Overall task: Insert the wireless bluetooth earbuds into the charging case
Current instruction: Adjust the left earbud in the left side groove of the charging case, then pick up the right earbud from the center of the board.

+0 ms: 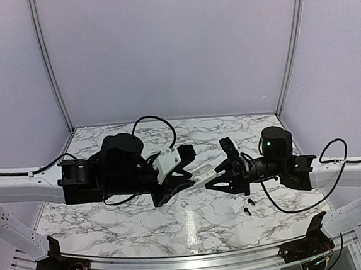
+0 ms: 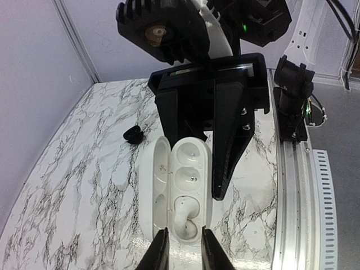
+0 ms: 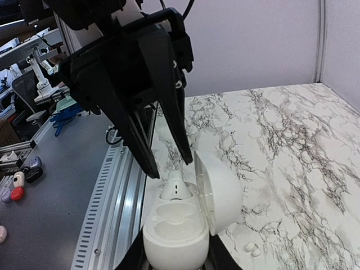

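The left gripper [image 2: 183, 251] is seen with its jaws slightly parted and nothing pinched between them. It is poised just over one white earbud [image 2: 185, 216], which is lodged in a socket of the charging case [image 2: 191, 169]. The case is clamped at its base by the right gripper [image 3: 177, 253], with its lid [image 3: 220, 191] hinged open. One bud is judged placed, though perhaps not fully seated. A light press may be needed, and then the other white earbud [image 1: 183, 205], at seven o'clock of the case on the marble-patterned table [image 1: 112, 217], is to be fetched. The case is made of glossy, rounded plastic. Two black earbuds [image 1: 250, 201] are seen at four o'clock.
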Robot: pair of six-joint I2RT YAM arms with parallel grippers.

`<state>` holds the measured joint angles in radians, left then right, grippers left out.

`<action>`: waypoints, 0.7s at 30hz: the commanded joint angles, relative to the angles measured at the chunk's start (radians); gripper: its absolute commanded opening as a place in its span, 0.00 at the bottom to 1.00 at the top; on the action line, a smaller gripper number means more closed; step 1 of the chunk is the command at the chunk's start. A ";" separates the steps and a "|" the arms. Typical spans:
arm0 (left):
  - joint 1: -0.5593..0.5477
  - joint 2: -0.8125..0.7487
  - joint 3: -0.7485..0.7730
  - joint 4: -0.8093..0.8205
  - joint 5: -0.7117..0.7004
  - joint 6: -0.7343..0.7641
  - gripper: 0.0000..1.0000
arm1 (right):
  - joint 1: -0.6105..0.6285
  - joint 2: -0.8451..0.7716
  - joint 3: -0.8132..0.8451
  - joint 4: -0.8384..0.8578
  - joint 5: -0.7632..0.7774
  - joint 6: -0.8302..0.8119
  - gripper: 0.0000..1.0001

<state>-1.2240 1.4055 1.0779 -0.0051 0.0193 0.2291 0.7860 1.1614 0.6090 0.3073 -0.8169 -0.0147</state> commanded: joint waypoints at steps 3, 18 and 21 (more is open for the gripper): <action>0.017 -0.111 -0.059 0.067 0.042 -0.026 0.24 | -0.047 0.016 -0.029 0.087 0.012 0.062 0.00; 0.256 0.070 -0.244 0.213 0.122 -0.325 0.25 | -0.146 -0.047 -0.090 0.123 0.003 0.113 0.00; 0.267 0.161 -0.214 0.212 0.146 -0.335 0.25 | -0.146 -0.063 -0.099 0.114 0.007 0.113 0.00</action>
<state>-0.9722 1.4734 0.8200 0.1753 0.1242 -0.0509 0.6476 1.1290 0.5186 0.3950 -0.8165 0.0822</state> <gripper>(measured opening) 0.248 0.260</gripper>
